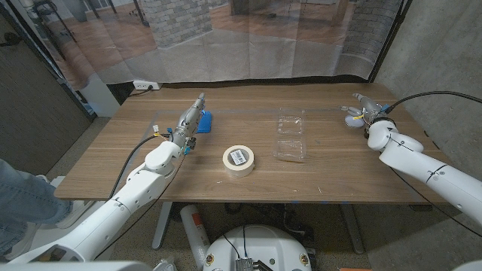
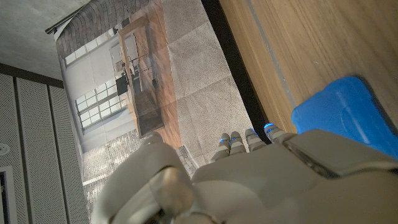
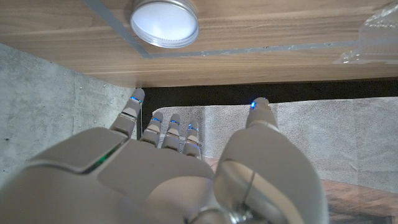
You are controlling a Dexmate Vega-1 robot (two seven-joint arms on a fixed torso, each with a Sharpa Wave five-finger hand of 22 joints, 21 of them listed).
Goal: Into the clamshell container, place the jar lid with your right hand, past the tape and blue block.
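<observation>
I see my right robot hand (image 3: pixel 186 174) with fingers spread, holding nothing, near the jar lid (image 3: pixel 164 22) on the surface (image 1: pixel 324 177). The clamshell container (image 1: pixel 291 135) lies open beside the tape (image 1: pixel 239 159).

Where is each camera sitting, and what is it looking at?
Head view: up on the robot's head, looking down at the table, tape and clamshell container; both arms show.
Left wrist view: behind the left hand, facing the blue block.
Right wrist view: behind the right hand, facing the jar lid.
Shared: the head and left wrist views both show the blue block.
</observation>
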